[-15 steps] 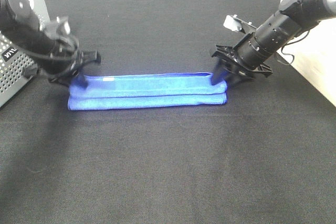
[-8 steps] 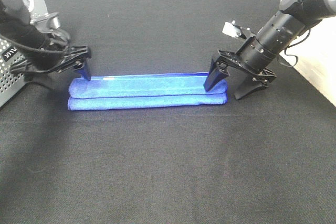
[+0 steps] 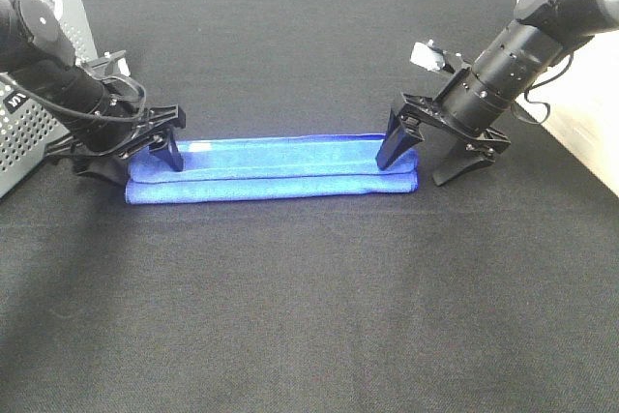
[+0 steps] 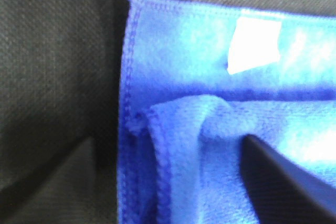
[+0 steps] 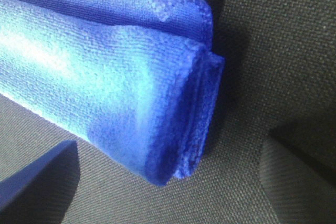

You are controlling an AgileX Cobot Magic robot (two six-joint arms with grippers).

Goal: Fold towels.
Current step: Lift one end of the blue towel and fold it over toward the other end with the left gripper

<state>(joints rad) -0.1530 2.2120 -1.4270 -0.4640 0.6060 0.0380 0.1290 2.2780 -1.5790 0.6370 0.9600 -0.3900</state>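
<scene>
**Both grippers spread at the ends of a folded blue towel**

Exterior high view. The blue towel [image 3: 271, 169], folded into a long narrow strip, lies across the middle of the black tablecloth [image 3: 309, 316]. The left gripper [image 3: 132, 157] stands spread over the strip's left end, with one finger on the towel and the other off it on the tablecloth. The right gripper [image 3: 413, 173] stands spread in the same way over the right end. A white perforated basket [image 3: 29, 132] sits at the far left.

Left wrist view. The towel's end edge lies between the spread jaws, and a white label [image 4: 253, 45] shows on the lower layer. One fingertip [image 4: 273, 171] touches the puckered upper layer.

Right wrist view. The towel's folded end lies between the parted fingers [image 5: 299, 177]. Whether they touch it cannot be told.
</scene>
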